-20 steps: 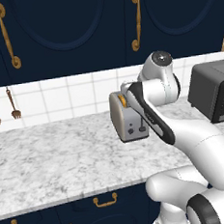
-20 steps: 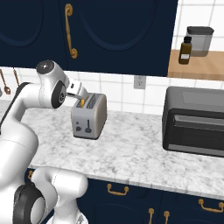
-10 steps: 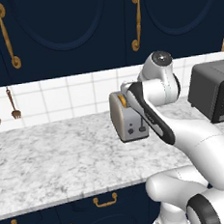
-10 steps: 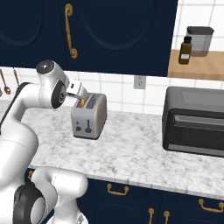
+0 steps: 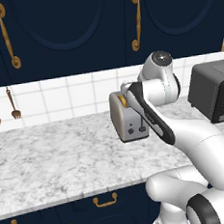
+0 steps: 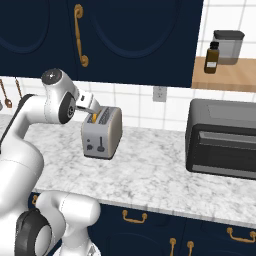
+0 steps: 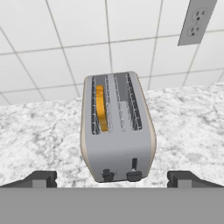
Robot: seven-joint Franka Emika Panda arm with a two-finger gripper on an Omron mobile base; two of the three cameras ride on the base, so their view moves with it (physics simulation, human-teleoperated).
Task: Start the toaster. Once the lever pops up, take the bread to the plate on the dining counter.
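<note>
While my jaws hang released above the toaster (image 7: 117, 131), I judge the lever (image 7: 134, 165) must next pop up.

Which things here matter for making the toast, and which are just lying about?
For the job: toaster; its lever; bread in the left slot; open pincer.
Lying about: toaster oven; hanging utensils; brown bottle; wall outlet.
</note>
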